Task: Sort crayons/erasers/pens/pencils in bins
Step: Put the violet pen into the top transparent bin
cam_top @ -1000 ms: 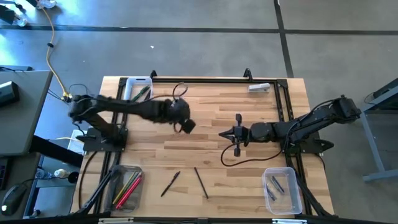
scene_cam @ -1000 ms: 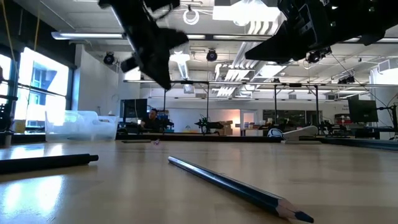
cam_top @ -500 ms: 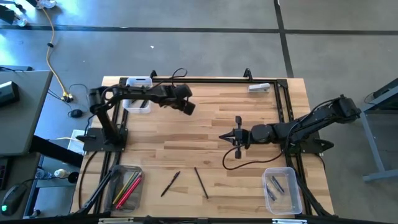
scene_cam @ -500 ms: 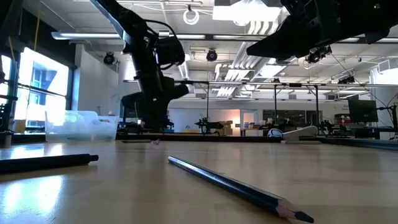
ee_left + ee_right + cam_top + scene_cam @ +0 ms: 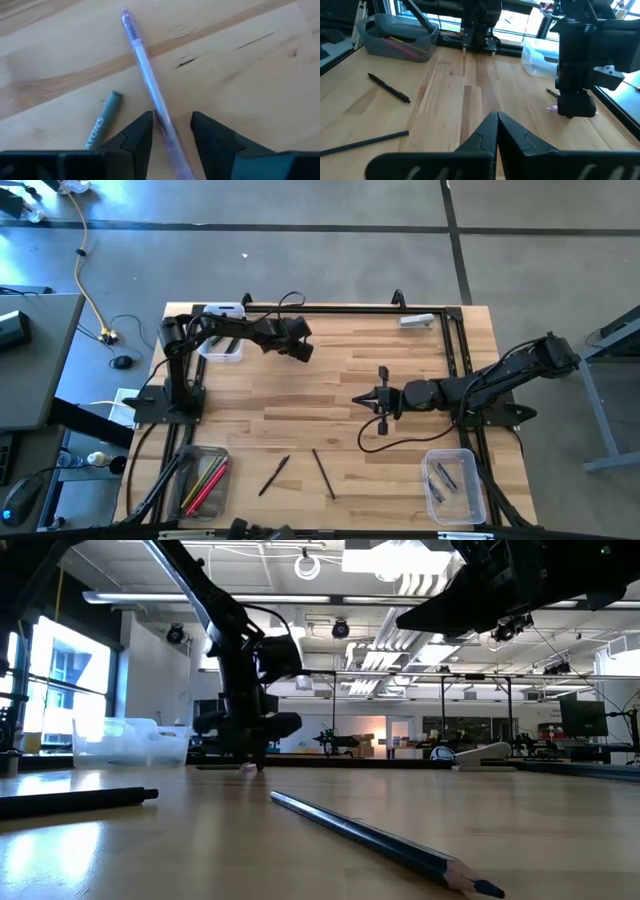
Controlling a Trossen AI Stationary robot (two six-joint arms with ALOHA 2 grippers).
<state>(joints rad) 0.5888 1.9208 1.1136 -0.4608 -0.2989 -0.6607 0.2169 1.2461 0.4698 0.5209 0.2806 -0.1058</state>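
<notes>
The left pincer [image 5: 171, 131] hangs open astride a purple pen [image 5: 147, 75] lying on the worktop [image 5: 340, 380] beside a grey crayon [image 5: 103, 121]; it likely must close next, while the right pincer [image 5: 380, 398] waits shut.

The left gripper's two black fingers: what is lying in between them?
In the left wrist view, a pale purple pen lies on the wooden table, running between the left gripper's open fingers. A grey-green crayon lies beside it.

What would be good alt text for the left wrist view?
The left gripper is open over a translucent purple pen that lies between its fingers on the wooden table. A grey-green crayon lies beside the pen.
</notes>
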